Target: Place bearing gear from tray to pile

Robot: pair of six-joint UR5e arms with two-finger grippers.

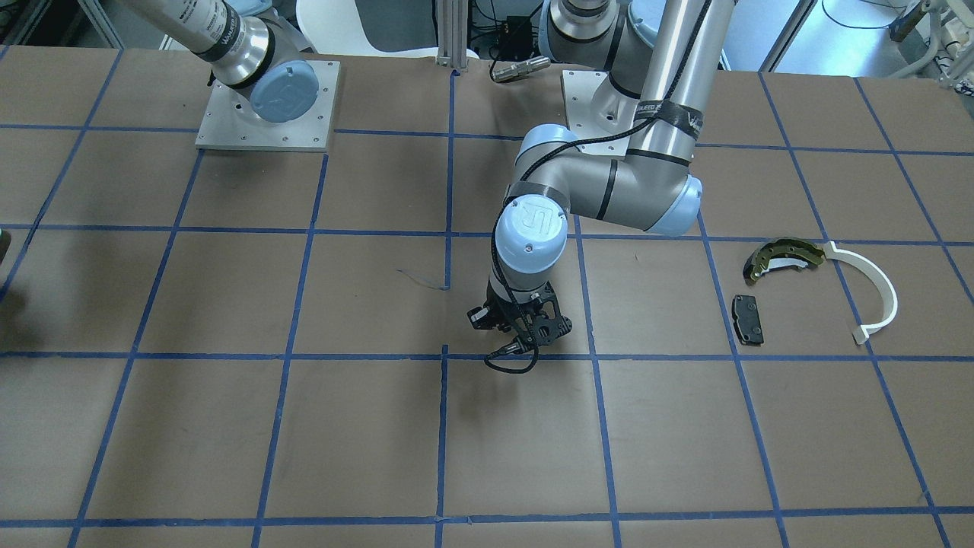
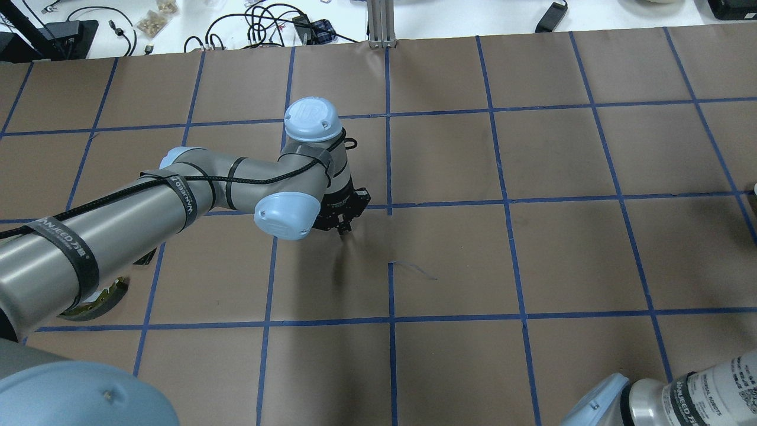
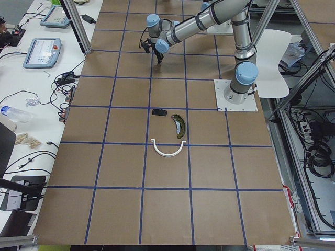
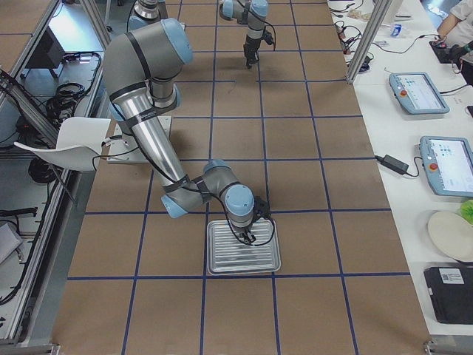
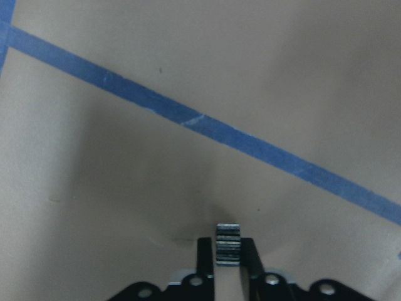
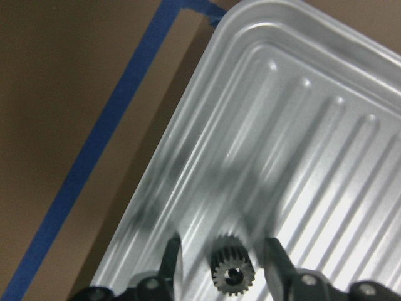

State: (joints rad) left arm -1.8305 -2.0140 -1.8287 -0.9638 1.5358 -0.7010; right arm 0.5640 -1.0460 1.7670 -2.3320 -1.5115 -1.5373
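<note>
My left gripper (image 5: pixel 227 249) is shut on a tiny black toothed bearing gear (image 5: pixel 228 243) and holds it low over the brown table near a blue tape line, at mid-table (image 1: pixel 525 342). The pile lies apart from it, on the right in the front-facing view: an olive-yellow shoe (image 1: pixel 784 257), a white arc strip (image 1: pixel 875 293) and a flat black pad (image 1: pixel 748 320). My right gripper (image 6: pixel 222 246) is open over the ribbed metal tray (image 6: pixel 313 125). Its fingers stand on either side of a second gear (image 6: pixel 232 273), clear of it.
The tray (image 4: pixel 244 255) sits at the table's right end near the right arm. The table is brown paper with a blue tape grid. The left arm's base plate (image 1: pixel 609 106) and the right arm's base plate (image 1: pixel 266 106) are at the robot's edge.
</note>
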